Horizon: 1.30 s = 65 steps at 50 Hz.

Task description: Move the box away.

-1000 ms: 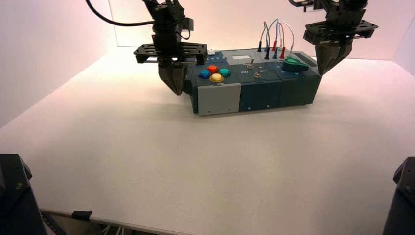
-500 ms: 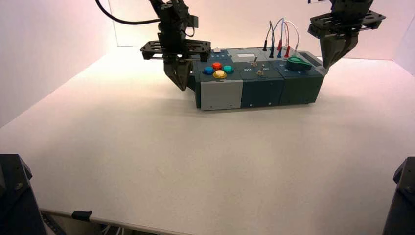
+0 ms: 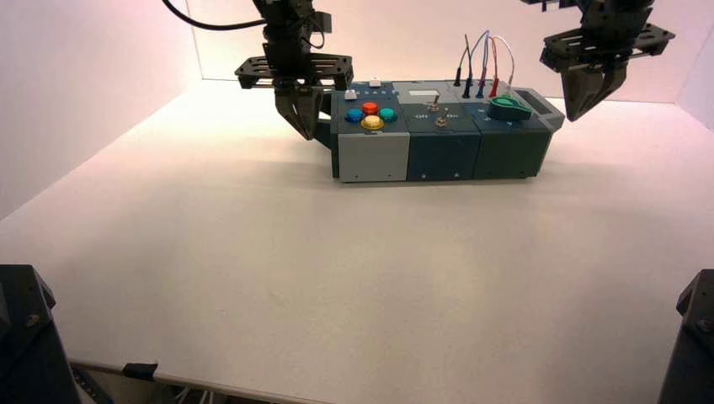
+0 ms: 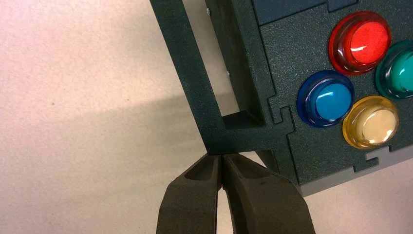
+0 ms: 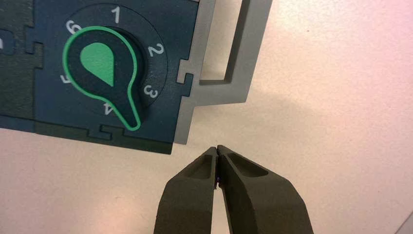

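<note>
The dark teal and grey box (image 3: 442, 143) stands at the far middle of the table, with four coloured buttons (image 3: 370, 114), toggle switches (image 3: 435, 108), a green knob (image 3: 508, 108) and looped wires (image 3: 482, 63). My left gripper (image 3: 305, 130) is shut and empty, its tips against the corner of the box's left handle (image 4: 195, 83) in the left wrist view, beside the blue button (image 4: 326, 99). My right gripper (image 3: 583, 111) is shut and empty, raised off the box's right end; in the right wrist view its tips (image 5: 217, 150) sit just off the grey right handle (image 5: 238, 58). The knob (image 5: 104, 73) points between 3 and 4.
The white table (image 3: 337, 278) stretches wide in front of the box. White walls (image 3: 101, 50) close in at the left and behind. Dark arm bases (image 3: 25, 337) stand at both near corners.
The box has moved a little left and away and stands squarer. My left gripper moved with it at the left handle. My right gripper rose and drew to the right, off the box.
</note>
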Available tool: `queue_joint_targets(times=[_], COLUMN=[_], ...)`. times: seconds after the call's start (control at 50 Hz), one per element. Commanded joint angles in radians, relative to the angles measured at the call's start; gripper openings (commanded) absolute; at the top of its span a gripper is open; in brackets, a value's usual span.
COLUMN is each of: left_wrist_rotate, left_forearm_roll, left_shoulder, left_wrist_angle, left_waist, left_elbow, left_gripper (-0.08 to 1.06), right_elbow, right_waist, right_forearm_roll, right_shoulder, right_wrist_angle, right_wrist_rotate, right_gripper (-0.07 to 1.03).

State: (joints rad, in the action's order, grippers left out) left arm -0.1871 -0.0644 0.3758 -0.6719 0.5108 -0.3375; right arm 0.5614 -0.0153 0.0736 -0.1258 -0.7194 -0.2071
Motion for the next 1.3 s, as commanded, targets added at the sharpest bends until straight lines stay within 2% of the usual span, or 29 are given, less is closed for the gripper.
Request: queue_joint_targets(times=[0.02, 0.32, 0.58, 0.76, 0.82, 1.16, 1.3], left_wrist_rotate=[0.006, 0.017, 0.029, 0.040, 0.049, 0.061, 0.087], left_forearm_roll=[0.003, 0.000, 0.000, 0.000, 0.000, 0.003, 0.002], left_shoulder=[-0.025, -0.012, 0.003, 0.018, 0.034, 0.005, -0.003], left_wrist_angle=[0.005, 0.005, 0.005, 0.009, 0.009, -0.008, -0.008], left_waist=[-0.008, -0.008, -0.008, -0.008, -0.008, -0.012, -0.020], left_elbow=[0.035, 0.049, 0.066, 0.084, 0.101, 0.130, 0.140], left_gripper=[-0.03, -0.03, -0.03, -0.03, -0.03, -0.03, -0.03], right_elbow=[-0.014, -0.015, -0.009, -0.009, -0.009, -0.006, 0.003], right_waist=[-0.002, 0.003, 0.012, 0.051, 0.092, 0.097, 0.101], right_forearm_roll=[0.000, -0.003, -0.026, -0.031, -0.031, -0.043, -0.078], right_shoulder=[-0.005, -0.043, -0.066, -0.072, -0.077, -0.034, -0.018], right_wrist_angle=[0.012, 0.067, 0.126, 0.150, 0.166, 0.140, 0.135], right_wrist_rotate=[-0.002, -0.002, -0.003, -0.005, -0.006, 0.005, 0.006], right_gripper=[-0.02, -0.02, -0.02, -0.02, -0.02, -0.02, -0.02])
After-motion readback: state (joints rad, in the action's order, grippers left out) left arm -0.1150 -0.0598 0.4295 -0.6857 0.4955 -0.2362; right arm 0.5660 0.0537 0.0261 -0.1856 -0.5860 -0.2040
